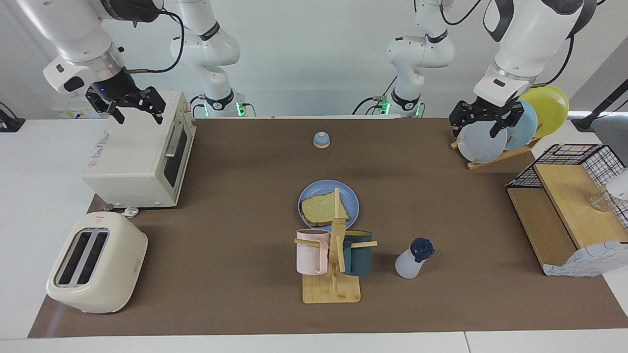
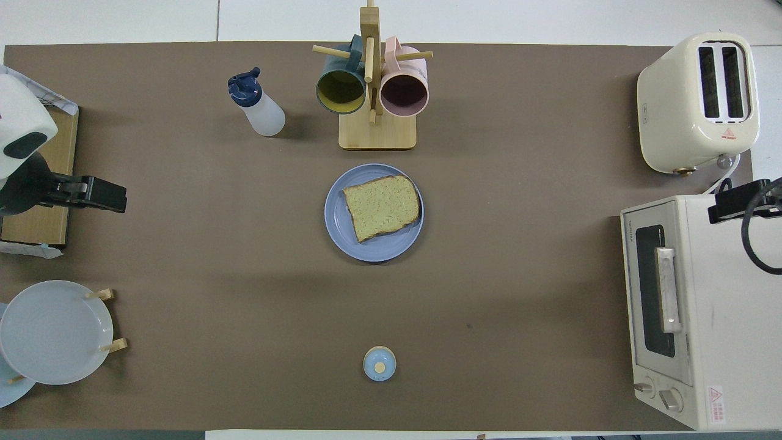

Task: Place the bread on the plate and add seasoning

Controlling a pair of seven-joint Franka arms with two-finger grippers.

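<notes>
The bread (image 1: 321, 208) (image 2: 382, 206) lies flat on the periwinkle plate (image 1: 314, 191) (image 2: 379, 249) at the middle of the table. The seasoning bottle (image 1: 412, 260) (image 2: 259, 107) with its navy cap stands upright, farther from the robots than the plate, beside the mug rack toward the left arm's end. My left gripper (image 1: 475, 131) (image 2: 110, 197) hangs open and empty by the wire shelf. My right gripper (image 1: 139, 117) (image 2: 733, 205) waits open and empty above the toaster oven.
A wooden mug rack (image 1: 333, 289) (image 2: 377, 131) with two mugs stands just past the plate. A bell (image 1: 321, 140) (image 2: 379, 363) sits near the robots. Toaster (image 1: 95, 262) and toaster oven (image 1: 137, 157) fill the right arm's end. Plate rack (image 1: 510, 122) and wire shelf (image 1: 569, 206) fill the left arm's end.
</notes>
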